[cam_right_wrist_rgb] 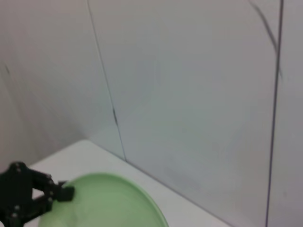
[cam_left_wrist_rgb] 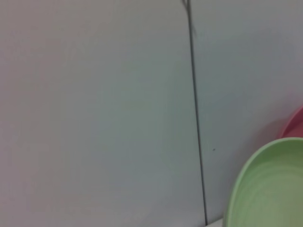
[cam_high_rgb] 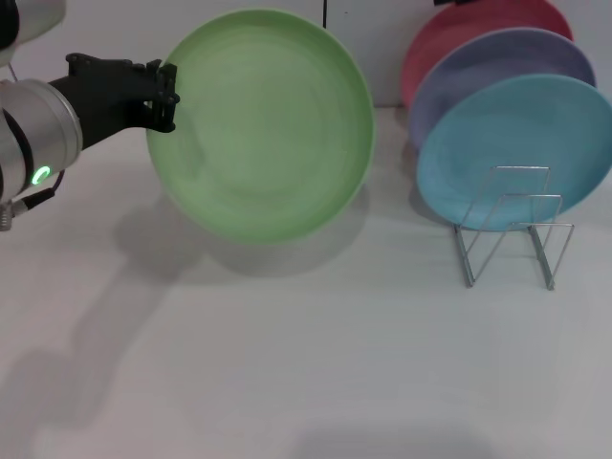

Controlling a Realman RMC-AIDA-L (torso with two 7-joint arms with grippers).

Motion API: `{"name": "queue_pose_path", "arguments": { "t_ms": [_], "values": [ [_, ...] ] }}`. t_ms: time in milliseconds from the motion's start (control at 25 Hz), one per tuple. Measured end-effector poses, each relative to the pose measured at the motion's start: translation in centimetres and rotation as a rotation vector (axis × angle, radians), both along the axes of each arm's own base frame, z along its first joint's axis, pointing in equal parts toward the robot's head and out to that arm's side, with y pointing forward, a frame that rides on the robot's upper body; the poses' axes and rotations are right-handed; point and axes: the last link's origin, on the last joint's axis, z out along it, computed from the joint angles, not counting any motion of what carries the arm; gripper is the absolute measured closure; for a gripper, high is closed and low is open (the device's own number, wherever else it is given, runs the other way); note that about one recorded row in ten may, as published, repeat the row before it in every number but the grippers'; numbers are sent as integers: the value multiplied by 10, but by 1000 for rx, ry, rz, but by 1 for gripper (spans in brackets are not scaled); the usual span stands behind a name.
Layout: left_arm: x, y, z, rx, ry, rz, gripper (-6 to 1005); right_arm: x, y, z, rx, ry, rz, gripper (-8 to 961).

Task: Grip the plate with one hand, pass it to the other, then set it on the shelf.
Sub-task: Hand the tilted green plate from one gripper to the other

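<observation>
The light green plate (cam_high_rgb: 263, 124) hangs tilted above the white table, its face towards me. My left gripper (cam_high_rgb: 164, 97) is shut on the plate's left rim and holds it up. The plate's edge also shows in the left wrist view (cam_left_wrist_rgb: 270, 189) and in the right wrist view (cam_right_wrist_rgb: 113, 203), where the left gripper (cam_right_wrist_rgb: 57, 194) grips its rim. The silver wire shelf (cam_high_rgb: 512, 225) stands on the table at the right, apart from the plate. My right gripper is out of view.
In the shelf stand a light blue plate (cam_high_rgb: 516, 143), a lavender plate (cam_high_rgb: 507, 62) behind it and a red plate (cam_high_rgb: 459, 29) at the back. A grey wall (cam_left_wrist_rgb: 94, 104) rises behind the table (cam_high_rgb: 287, 363).
</observation>
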Motion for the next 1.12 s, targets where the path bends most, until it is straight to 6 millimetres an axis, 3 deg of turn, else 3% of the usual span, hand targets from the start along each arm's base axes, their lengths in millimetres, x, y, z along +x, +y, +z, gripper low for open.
{"name": "queue_pose_path", "arguments": {
  "t_ms": [280, 1120],
  "values": [
    [-7, -3, -18, -1, -17, -14, 959, -2, 11, -5, -41, -72, -25, 245],
    [-16, -8, -41, 18, -35, -47, 959, -12, 16, -15, -71, -141, -4, 245]
  ]
}}
